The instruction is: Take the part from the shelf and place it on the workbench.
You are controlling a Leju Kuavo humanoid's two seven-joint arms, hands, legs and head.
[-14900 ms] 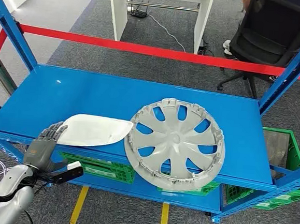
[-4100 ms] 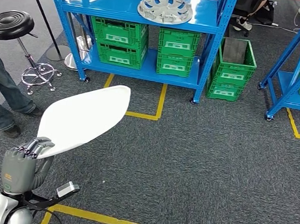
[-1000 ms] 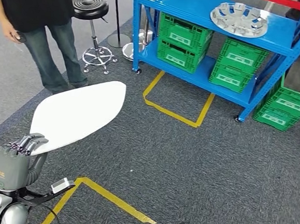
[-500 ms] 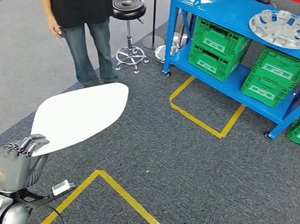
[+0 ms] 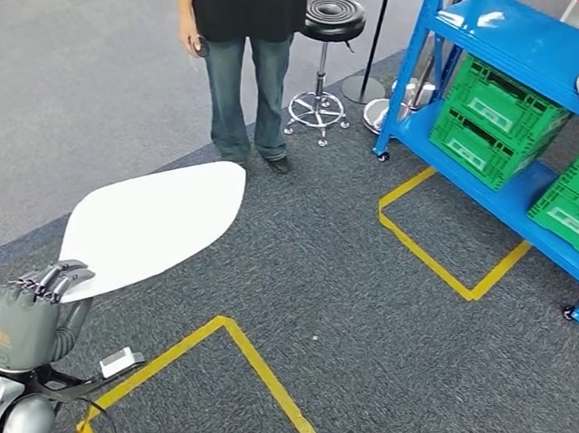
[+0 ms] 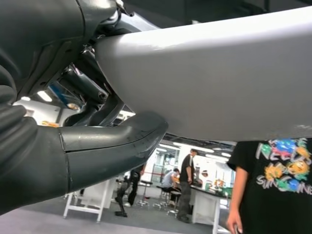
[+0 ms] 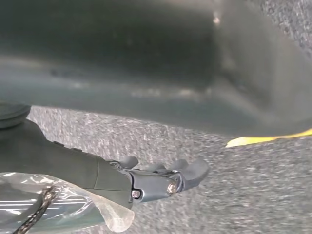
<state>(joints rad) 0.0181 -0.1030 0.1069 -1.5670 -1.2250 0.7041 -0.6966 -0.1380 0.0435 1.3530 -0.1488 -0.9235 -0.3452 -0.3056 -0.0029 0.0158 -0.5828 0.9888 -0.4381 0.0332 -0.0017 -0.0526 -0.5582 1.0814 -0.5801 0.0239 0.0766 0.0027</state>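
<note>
The white part (image 5: 154,221) is being gripped at its narrow end by the left hand (image 5: 33,315); from the hand it is reaching forward and to the right, held flat above the grey carpet (image 5: 383,344). In the left wrist view the part (image 6: 221,78) is being clamped between the thick grey thumb (image 6: 110,148) on one face and the darker fingers (image 6: 86,85) on the other face.

The right hand (image 7: 154,178) is being seen in the right wrist view — it is hanging over the carpet, its fingers are lying stretched out and a little apart, and nothing is being held in it.

Yellow floor tape (image 5: 259,370) is lying on the carpet just to the right of the left hand. Further ahead of the part's far tip a person (image 5: 245,63) in jeans and a dark shirt is standing, and a black stool (image 5: 327,39) is standing beside this person. Far to the right and ahead, the blue shelf (image 5: 511,53) is being seen — green crates (image 5: 499,118) are resting on its lower level
</note>
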